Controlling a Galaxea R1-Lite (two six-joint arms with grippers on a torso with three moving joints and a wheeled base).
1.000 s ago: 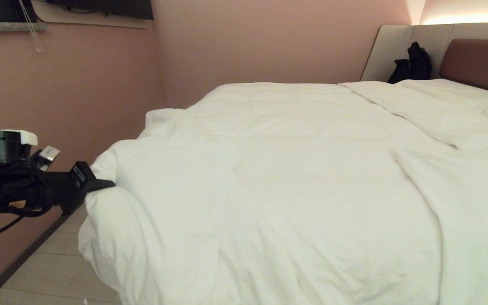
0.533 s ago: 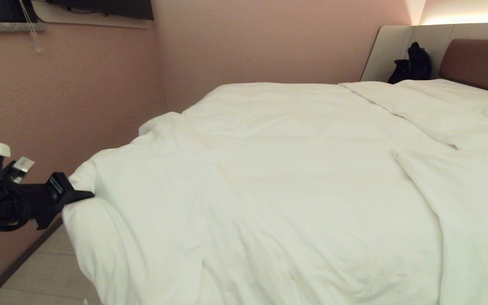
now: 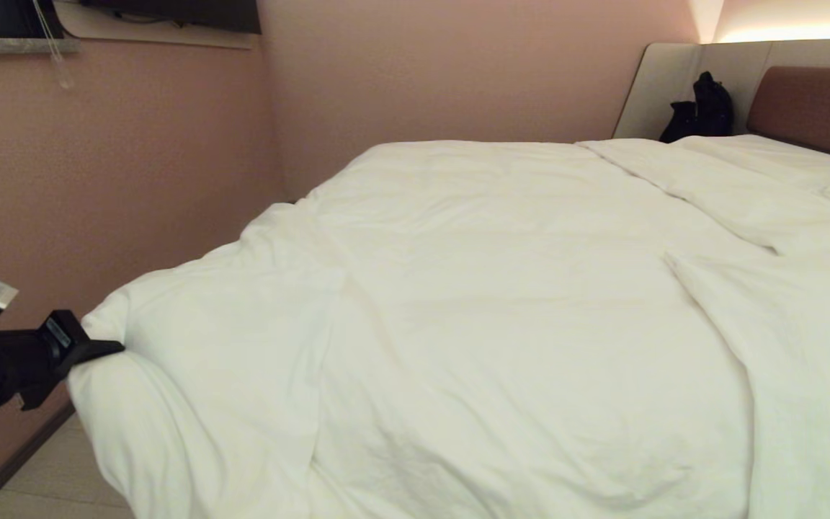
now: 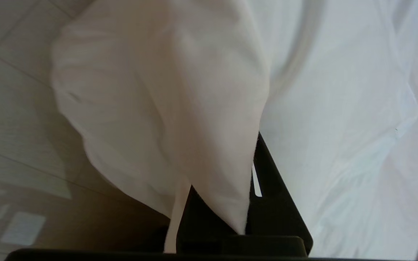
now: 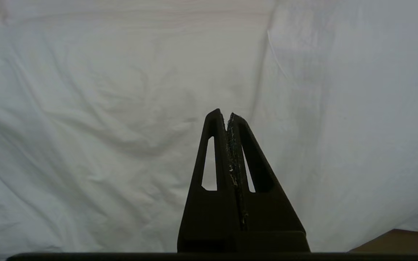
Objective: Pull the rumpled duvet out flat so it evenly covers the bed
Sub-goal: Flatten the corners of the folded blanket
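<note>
small label on the left gripper point(image 3: 101, 349), print too small to read

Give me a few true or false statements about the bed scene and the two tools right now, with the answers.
1. The left tool is clamped on a corner of the duvet. True.
2. The right tool holds a fold of duvet. False: it is shut on nothing, facing white fabric.
3. A black bag sits by the headboard. True.
4. The gripped corner lies flat on the mattress. False: it is held out past the bed's edge, over the floor.
</note>
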